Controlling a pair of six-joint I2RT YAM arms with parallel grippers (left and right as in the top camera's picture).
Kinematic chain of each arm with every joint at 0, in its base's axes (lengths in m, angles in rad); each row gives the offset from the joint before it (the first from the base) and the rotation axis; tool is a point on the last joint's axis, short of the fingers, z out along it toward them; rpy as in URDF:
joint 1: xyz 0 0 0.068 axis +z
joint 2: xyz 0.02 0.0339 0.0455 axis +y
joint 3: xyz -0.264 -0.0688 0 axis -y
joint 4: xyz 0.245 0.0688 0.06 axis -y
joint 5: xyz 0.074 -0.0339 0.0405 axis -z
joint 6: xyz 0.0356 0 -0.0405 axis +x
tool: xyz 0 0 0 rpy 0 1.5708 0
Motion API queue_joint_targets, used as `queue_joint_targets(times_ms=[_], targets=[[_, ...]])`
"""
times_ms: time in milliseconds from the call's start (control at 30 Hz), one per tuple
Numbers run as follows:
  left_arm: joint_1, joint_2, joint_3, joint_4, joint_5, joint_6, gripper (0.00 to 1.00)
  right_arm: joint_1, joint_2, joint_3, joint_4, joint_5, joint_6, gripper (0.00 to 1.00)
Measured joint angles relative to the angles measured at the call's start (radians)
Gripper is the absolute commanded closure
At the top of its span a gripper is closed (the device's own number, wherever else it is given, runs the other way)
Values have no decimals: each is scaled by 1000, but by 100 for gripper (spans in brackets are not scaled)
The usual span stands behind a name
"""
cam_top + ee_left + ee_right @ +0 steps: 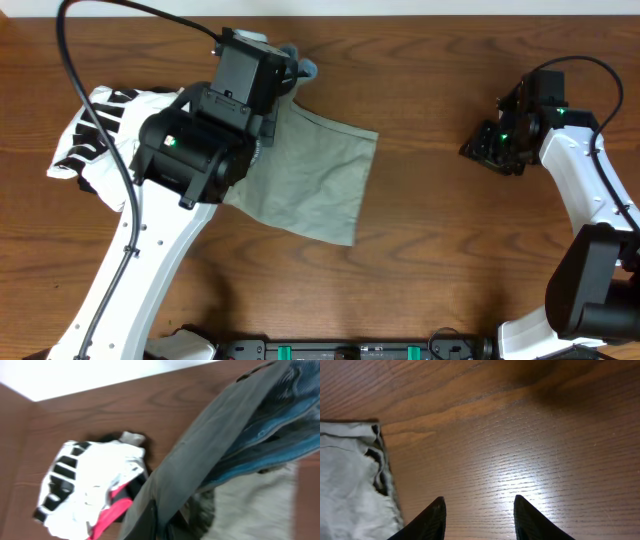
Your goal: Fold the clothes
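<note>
The pale khaki shorts [310,175] lie on the table's middle, one edge lifted toward the back under my left arm. In the left wrist view the shorts [200,455] hang taut from my left gripper [167,525], which is shut on a fold of the fabric; the blue waistband lining [280,430] shows at the right. My right gripper [492,148] hovers over bare wood at the right; its fingers [479,515] are open and empty. A corner of the shorts [350,485] shows at the left of the right wrist view.
A white garment bundle with black stripes and red trim [95,135] lies at the left beside the shorts, and shows in the left wrist view [90,487]. The table's far edge meets a white wall [100,375].
</note>
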Motion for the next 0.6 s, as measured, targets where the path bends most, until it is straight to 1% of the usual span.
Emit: queue_joint_targets(times_ms=[100, 200, 433, 600], targets=[[-3, 14, 1, -29, 65, -18, 94, 0, 0, 0, 0, 0, 0, 57], [-25, 68, 0, -37, 100, -36, 94, 0, 0, 0, -1, 0, 0, 57], [-125, 321, -14, -26, 132, -67, 94, 0, 0, 0, -6, 0, 0, 58], [-193, 465, -30, -10, 142, -137, 94, 0, 0, 0, -9, 0, 0, 58]])
